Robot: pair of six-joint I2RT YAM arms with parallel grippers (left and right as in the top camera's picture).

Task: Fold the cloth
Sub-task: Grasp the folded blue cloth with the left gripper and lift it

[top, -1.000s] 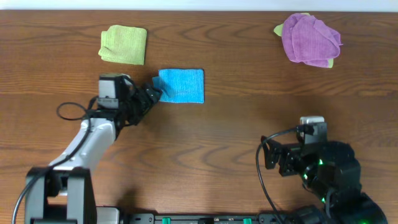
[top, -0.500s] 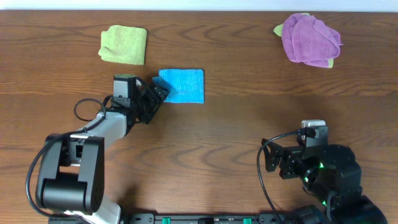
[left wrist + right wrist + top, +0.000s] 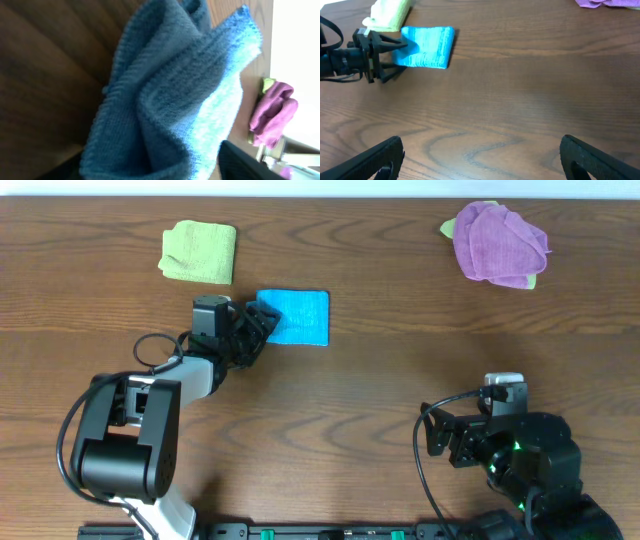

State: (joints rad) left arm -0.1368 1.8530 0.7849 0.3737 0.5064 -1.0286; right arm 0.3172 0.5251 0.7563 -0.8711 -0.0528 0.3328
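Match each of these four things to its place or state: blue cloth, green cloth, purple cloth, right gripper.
Things:
1. blue cloth
2. green cloth
3. purple cloth
4. right gripper

Places or states:
A. bunched up, far right
B. jaws wide, holding nothing
C. lying flat, far left
D. at the tips of the left gripper

Pairs: 1-D, 2-C, 3-A, 4-B

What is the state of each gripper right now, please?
Left gripper: open, around the edge of the cloth.
Right gripper: open, holding nothing.
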